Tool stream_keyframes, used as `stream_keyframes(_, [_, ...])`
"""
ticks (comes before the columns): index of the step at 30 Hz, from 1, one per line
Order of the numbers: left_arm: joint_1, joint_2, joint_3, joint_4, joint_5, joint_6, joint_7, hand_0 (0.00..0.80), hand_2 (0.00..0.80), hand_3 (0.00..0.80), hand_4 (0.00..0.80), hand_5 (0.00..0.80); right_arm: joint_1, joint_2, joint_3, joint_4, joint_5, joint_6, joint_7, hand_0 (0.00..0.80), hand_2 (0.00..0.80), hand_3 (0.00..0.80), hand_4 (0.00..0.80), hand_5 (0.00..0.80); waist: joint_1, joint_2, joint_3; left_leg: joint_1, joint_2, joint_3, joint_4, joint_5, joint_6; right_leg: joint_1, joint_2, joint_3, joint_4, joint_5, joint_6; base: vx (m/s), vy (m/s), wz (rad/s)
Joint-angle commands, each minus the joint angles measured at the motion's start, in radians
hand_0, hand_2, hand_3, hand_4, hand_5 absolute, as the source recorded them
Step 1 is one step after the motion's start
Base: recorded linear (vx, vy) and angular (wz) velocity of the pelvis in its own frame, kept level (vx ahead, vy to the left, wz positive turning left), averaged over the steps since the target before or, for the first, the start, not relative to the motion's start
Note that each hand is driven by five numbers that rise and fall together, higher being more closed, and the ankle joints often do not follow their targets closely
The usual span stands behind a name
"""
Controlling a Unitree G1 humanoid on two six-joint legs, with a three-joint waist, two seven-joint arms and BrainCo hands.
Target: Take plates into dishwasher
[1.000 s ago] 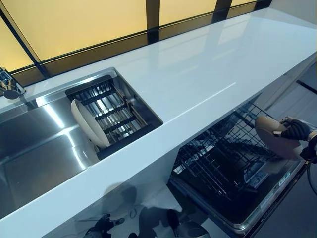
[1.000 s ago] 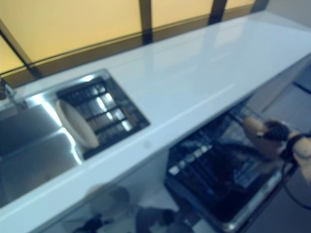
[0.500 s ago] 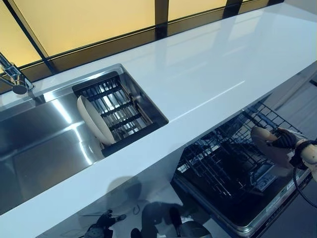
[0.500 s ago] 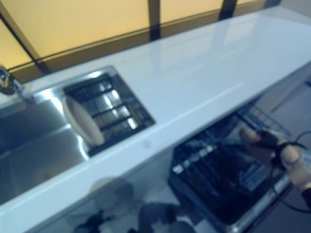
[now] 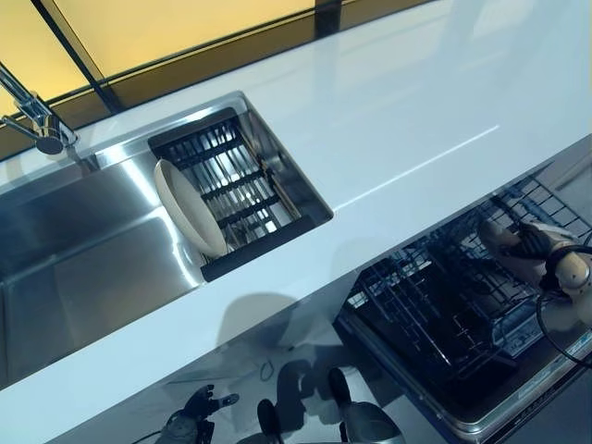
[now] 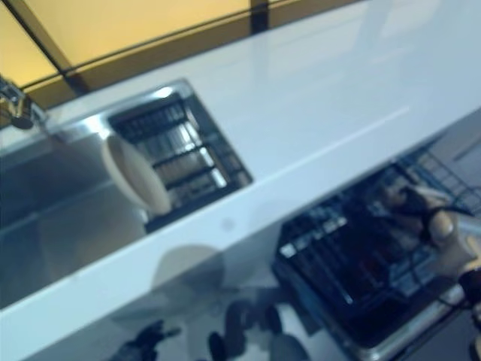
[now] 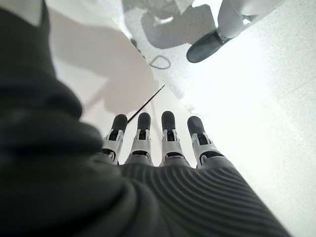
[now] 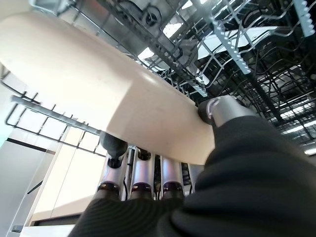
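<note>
Right robot hand [image 8: 148, 187] lower, pinching plate [image 8: 98, 89]

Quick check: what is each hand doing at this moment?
Left hand: open, fingers straight, holding nothing.
Right hand: shut on a cream plate, held over the dishwasher rack.

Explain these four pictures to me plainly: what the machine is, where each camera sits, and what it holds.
It is a two-armed humanoid robot loading a dishwasher. Two pictures come from cameras on its head, looking down at a white counter, a steel sink with one plate standing in a drying rack, and the open dishwasher rack. The other two come from its wrists. The right hand grips a cream plate over the wire rack. The left hand hangs empty by the floor, fingers straight.
</note>
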Motion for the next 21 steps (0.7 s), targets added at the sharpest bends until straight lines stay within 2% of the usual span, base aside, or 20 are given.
stream_keyframes(1, [-0.045,0.053,-0.04,0.009,-0.001,-0.027,-0.001,0.0,0.0,0.0,0.0,0.0,-0.119,0.033,0.049,0.072,-0.041,0.01,-0.043,0.8,0.8,0.8,0.8,0.8,0.047,-0.055,-0.002,0.0,-0.011,-0.05,-0.002,-0.015,0.005,-0.049,-0.073,-0.014,0.0,0.057,0.084,-0.034,0.017,0.02])
stream_keyframes(10, [-0.067,0.038,-0.058,0.015,-0.008,-0.051,-0.016,0.0,0.0,0.0,0.0,0.0,-0.134,0.075,0.074,0.212,-0.089,0.022,-0.057,0.8,0.8,0.8,0.8,0.8,0.053,-0.023,0.014,-0.016,-0.017,-0.05,-0.002,-0.01,0.001,-0.063,-0.086,-0.025,0.0,0.056,0.085,-0.009,0.007,0.02])
stream_keyframes(21, [-0.094,0.025,-0.08,0.028,-0.001,-0.057,-0.025,0.0,0.0,0.0,0.0,0.0,-0.111,0.147,0.058,0.429,-0.093,0.021,-0.082,0.8,0.8,0.8,0.8,0.8,0.069,-0.017,0.009,-0.013,-0.017,-0.058,-0.002,-0.01,0.003,-0.055,-0.09,-0.034,0.0,0.054,0.087,-0.002,-0.004,0.03])
